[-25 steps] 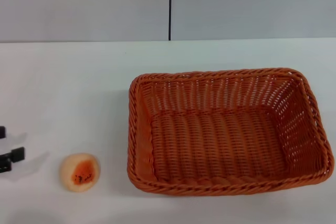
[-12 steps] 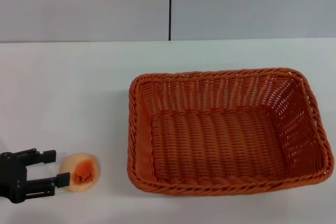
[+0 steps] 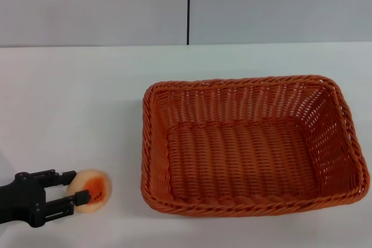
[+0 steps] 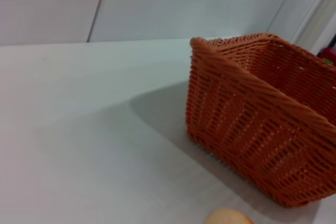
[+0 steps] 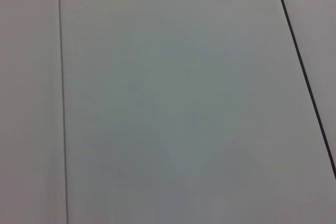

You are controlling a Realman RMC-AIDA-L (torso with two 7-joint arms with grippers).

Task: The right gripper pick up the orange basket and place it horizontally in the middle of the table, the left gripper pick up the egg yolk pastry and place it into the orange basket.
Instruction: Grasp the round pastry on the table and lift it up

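The orange basket lies lengthwise across the white table, right of centre, with nothing in it; the left wrist view shows its near corner. The egg yolk pastry rests on the table at the front left, and its top edge just shows in the left wrist view. My left gripper reaches in from the left, low over the table. It is open, with one black finger on each side of the pastry's left edge. The right gripper is out of view.
A grey panelled wall with a dark vertical seam runs behind the table. The right wrist view holds only wall panels. Bare tabletop lies between the pastry and the basket's left rim.
My left gripper has come in from the left edge towards the pastry, and its fingers now straddle the pastry's left side. Basket and pastry have not moved.
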